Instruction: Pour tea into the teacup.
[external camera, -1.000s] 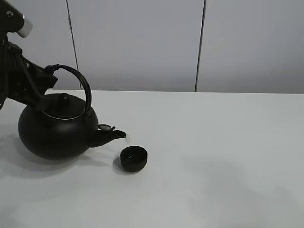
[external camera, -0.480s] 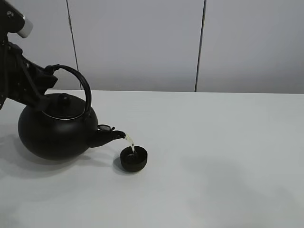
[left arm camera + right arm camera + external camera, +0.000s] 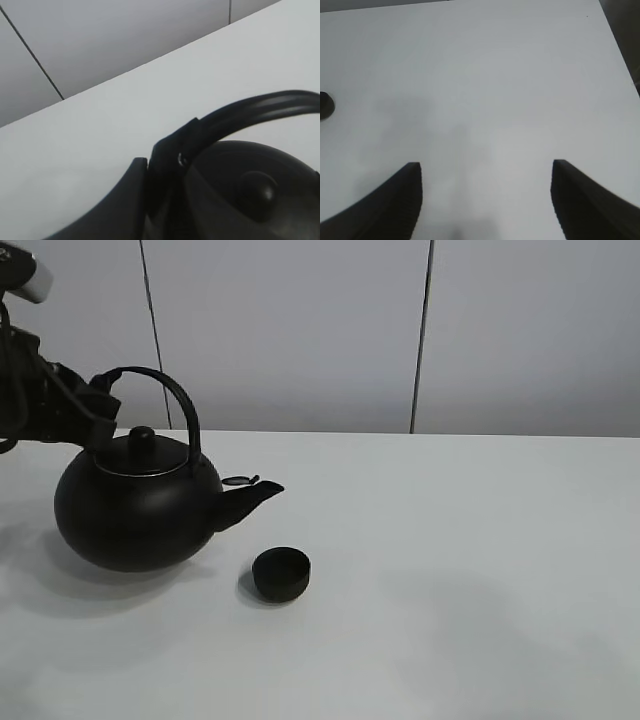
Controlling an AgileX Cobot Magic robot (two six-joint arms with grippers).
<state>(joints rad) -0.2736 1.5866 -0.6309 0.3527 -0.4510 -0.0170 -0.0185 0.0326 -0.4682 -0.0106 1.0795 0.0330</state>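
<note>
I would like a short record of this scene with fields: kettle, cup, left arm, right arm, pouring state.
kettle: black kettle, upright, spout pointing right, held just above the white table
cup: small black teacup on the table, below and right of the spout, apart from the kettle
left arm: left gripper shut on the kettle's arched handle
right arm: right gripper above bare table, jaws wide open, holding nothing
pouring state: no stream visible from the spout; cup contents cannot be seen
</note>
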